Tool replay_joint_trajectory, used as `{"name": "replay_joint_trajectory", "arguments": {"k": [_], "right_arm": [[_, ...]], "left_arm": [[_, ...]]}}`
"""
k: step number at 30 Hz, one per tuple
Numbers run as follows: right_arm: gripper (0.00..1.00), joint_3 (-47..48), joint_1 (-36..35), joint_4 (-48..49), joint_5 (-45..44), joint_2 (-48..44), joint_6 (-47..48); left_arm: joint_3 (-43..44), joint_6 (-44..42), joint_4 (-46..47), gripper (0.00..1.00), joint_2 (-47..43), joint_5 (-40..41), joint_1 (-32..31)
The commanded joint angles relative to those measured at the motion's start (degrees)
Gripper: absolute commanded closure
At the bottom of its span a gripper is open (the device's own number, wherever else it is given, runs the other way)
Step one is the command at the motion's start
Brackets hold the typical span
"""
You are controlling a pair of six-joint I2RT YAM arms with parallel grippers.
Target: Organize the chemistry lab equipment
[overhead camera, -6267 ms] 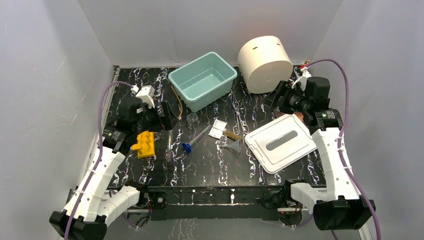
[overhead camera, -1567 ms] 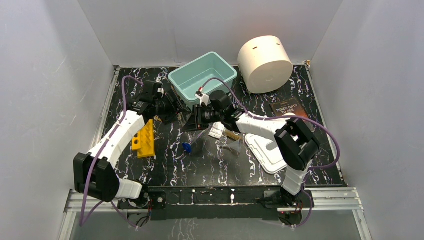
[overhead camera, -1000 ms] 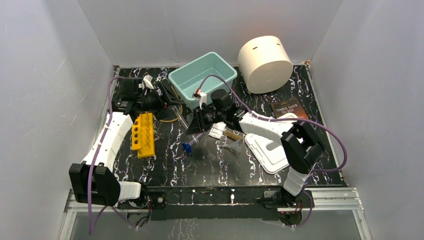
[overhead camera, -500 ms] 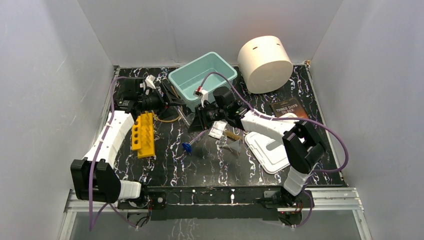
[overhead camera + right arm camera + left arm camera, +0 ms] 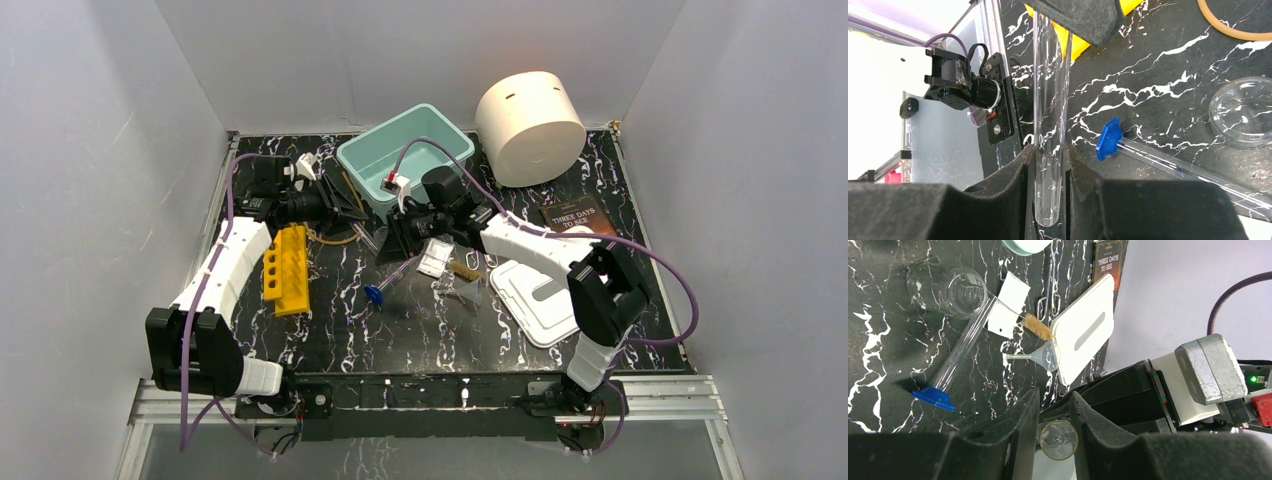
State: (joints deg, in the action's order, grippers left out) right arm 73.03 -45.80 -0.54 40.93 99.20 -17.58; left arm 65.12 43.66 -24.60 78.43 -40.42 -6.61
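Nearest the arm bases, a white lid (image 5: pixel 545 300) lies flat on the table (image 5: pixel 440 340). Left of it the clear funnel (image 5: pixel 1048 356) rests on its side, its stem pointing left. The blue-capped clear tube (image 5: pixel 960 352) lies flat on a diagonal, with the cap at the near-left and the open end far-right near the tiny glass beaker (image 5: pixel 948 287). The beaker's white markings are too small to read.

Just beyond are the clear flat packet (image 5: pixel 1008 305) and the wire-handled brush (image 5: pixel 1038 326), whose bristles point toward the lid. A yellow rack (image 5: pixel 287 270) sits to the left.

Above the table, a clear test tube (image 5: pixel 1050 125) spans the two grippers. The right gripper (image 5: pixel 1049 150) is clamped on its rounded end. The left gripper (image 5: pixel 1054 400) has its fingers around the other end, which its wrist camera sees end-on. The amber rubber tubing (image 5: pixel 335 238) curls below.

Farther right, the dark book (image 5: pixel 1108 260) reads "THREE DAYS TO SEE". A teal bin (image 5: pixel 405 160) and a cream cylinder (image 5: pixel 528 125) stand at the back.
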Motion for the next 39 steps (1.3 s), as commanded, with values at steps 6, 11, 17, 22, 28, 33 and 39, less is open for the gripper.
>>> {"name": "replay_joint_trajectory", "arguments": {"k": [6,11,17,22,28,33,39], "right_arm": [[0.80,6.1,1.9,-4.1,2.6,2.3,3.5],[0.80,8.0,1.9,-5.1,6.9,4.2,2.8],[0.79,9.5,1.9,-7.8,6.3,5.5,3.0],[0.79,10.4,1.9,-10.3,5.5,6.3,4.3],[0.79,11.5,1.9,-11.6,3.4,7.4,4.4],[0.79,11.9,1.9,-11.1,4.6,7.5,4.4],[0.79,11.9,1.9,-12.0,5.3,7.8,5.0]], "left_arm": [[-1.8,-3.3,-1.5,0.56,-2.0,-1.4,0.0],[-3.1,-4.8,0.9,0.54,-1.0,-0.7,-0.2],[-2.8,-5.1,1.2,0.56,-1.0,0.9,-0.5],[-2.2,-4.5,1.2,0.69,-0.7,0.5,-0.6],[-3.2,-4.5,1.3,0.69,-0.9,0.3,-0.6],[-3.1,-4.8,1.3,0.70,-0.5,0.5,-0.6],[-2.9,-5.1,1.3,0.89,0.0,-0.1,-0.7]]}}
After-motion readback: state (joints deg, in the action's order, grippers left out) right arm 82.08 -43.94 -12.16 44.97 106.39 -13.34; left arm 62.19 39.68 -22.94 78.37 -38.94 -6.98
